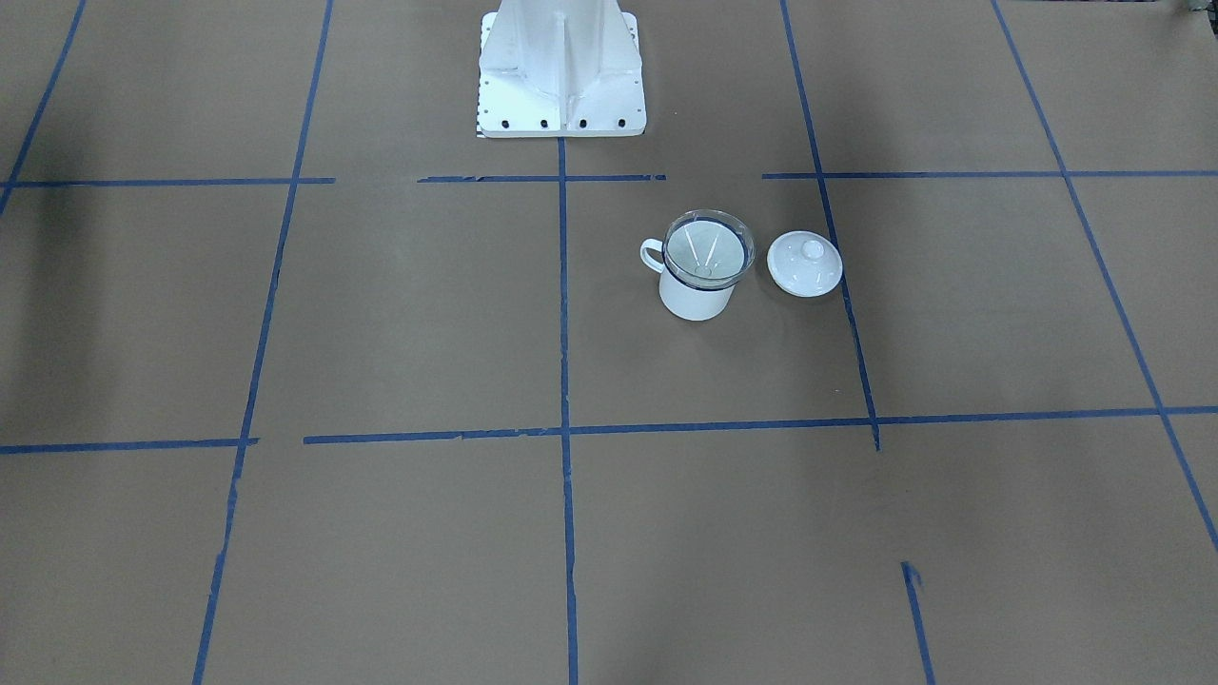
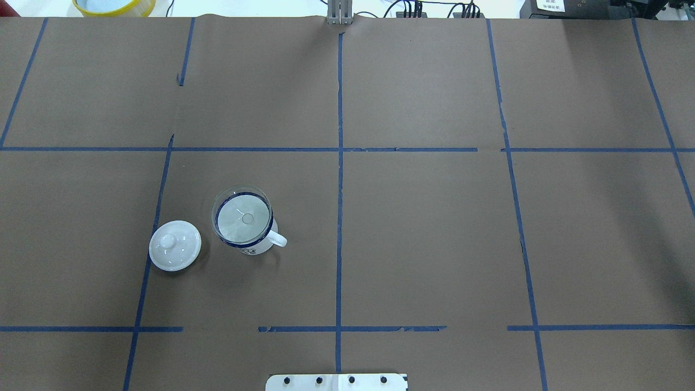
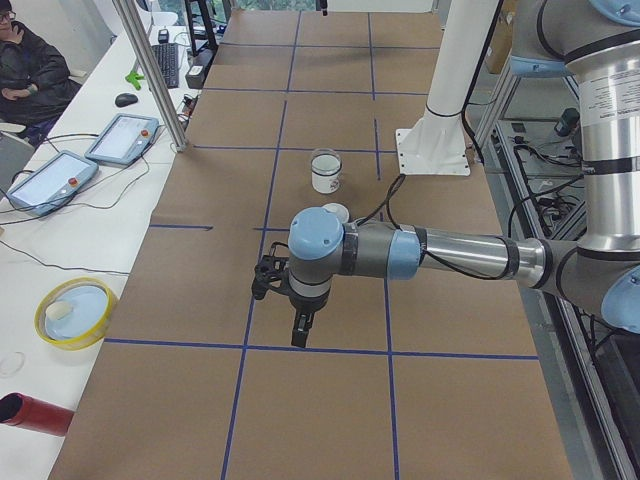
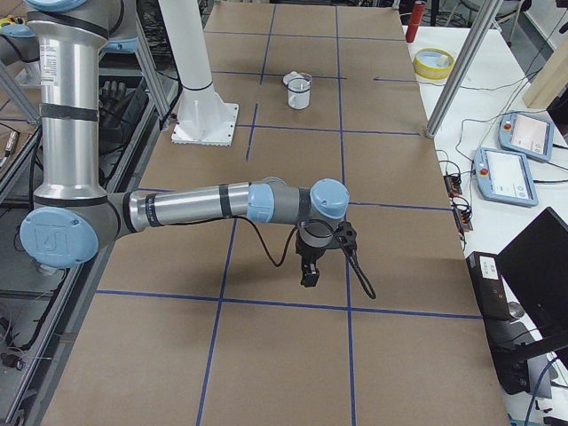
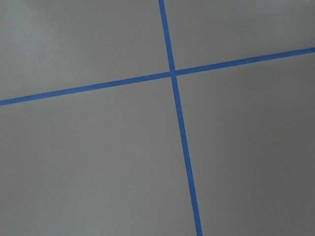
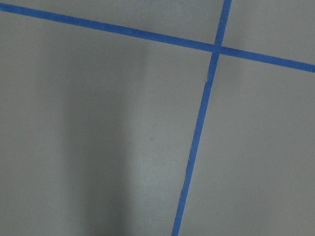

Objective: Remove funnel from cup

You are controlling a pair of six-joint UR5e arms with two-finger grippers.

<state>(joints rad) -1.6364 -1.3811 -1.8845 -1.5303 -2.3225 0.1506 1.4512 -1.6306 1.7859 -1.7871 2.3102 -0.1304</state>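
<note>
The cup (image 1: 697, 297) is a white enamel mug with a dark blue rim, standing upright on the brown table. The clear funnel (image 1: 707, 249) sits in its mouth, spout down. Both also show in the overhead view, the cup (image 2: 261, 247) and the funnel (image 2: 242, 220), and small in the left view (image 3: 325, 178). My left gripper (image 3: 300, 335) hangs above the table, far from the cup, fingers pointing down. My right gripper (image 4: 309, 275) hangs the same way near the other end. Neither shows in the overhead or front views, so I cannot tell if they are open or shut.
A round white knobbed lid (image 2: 175, 245) lies flat beside the cup, on the side away from its handle. The white robot pedestal (image 1: 561, 67) stands at the table's edge. A yellow bowl (image 3: 75, 312), a red can (image 3: 35, 415) and teach pendants (image 3: 122, 138) lie off the paper.
</note>
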